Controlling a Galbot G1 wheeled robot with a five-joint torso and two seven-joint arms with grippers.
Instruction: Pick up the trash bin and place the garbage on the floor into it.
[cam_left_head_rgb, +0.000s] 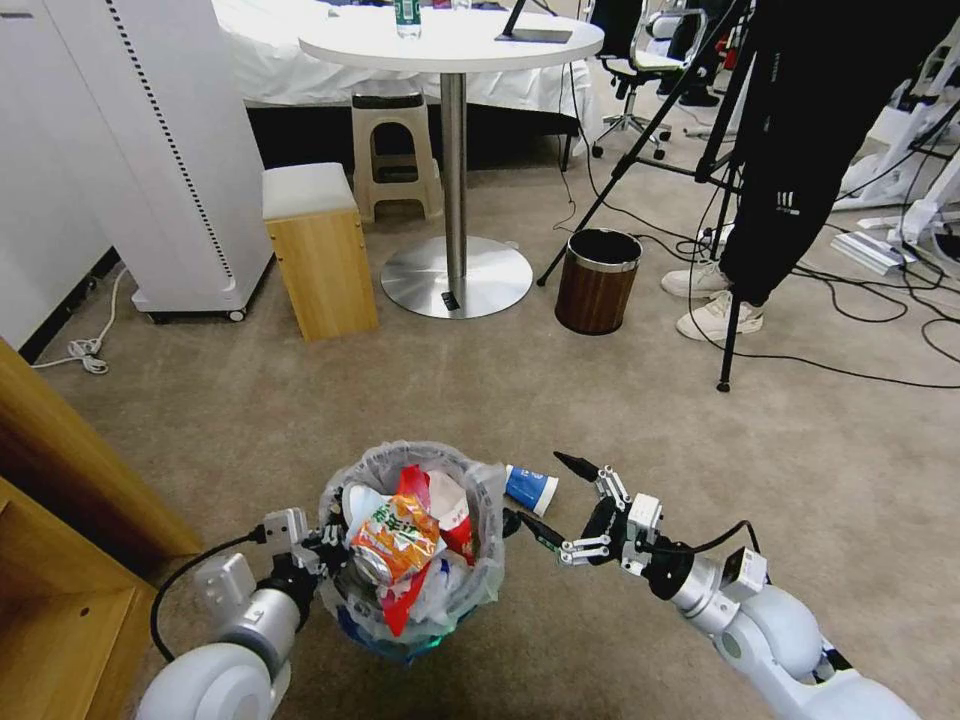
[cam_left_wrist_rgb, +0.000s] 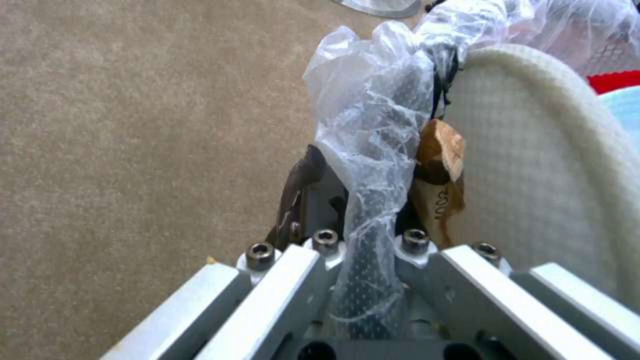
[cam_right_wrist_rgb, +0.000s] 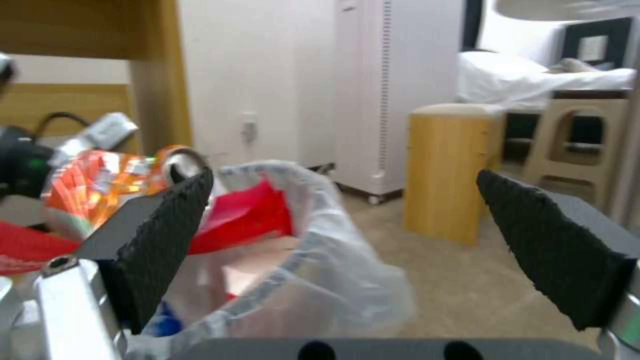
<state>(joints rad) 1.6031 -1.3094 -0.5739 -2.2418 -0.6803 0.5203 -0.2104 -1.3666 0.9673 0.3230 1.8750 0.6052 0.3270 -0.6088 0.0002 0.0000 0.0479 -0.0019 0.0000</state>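
**Bin Held at the Rim, Paper Cup on the Carpet**

While the left gripper (cam_left_head_rgb: 322, 548) is clenched on the rim of the trash bin (cam_left_head_rgb: 412, 610), pinching wire mesh and crinkly clear liner together, the right gripper (cam_left_head_rgb: 552, 497) hangs just beside the bin's right side with its two black, ridged, pointed fingers (cam_right_wrist_rgb: 167, 240) spread wide and nothing between them.

Low in the middle of the head view, close before the robot, the round bin is heaped above its rim. A crushed orange can (cam_left_head_rgb: 392, 540) lies on top, shiny and dented, with glossy red wrappers (cam_left_head_rgb: 455, 515) behind and under it. Blue shows through the plastic near the base.

From the left wrist, a white slipper (cam_left_wrist_rgb: 533, 165) with a waffle-textured sole presses against the liner, and the rough, splintered end of a wooden stick (cam_left_wrist_rgb: 440, 155) pokes up beside it.

On the short beige carpet, a blue-and-white paper cup (cam_left_head_rgb: 530, 487) lies on its side just beyond the bin, beside the right gripper's upper finger.
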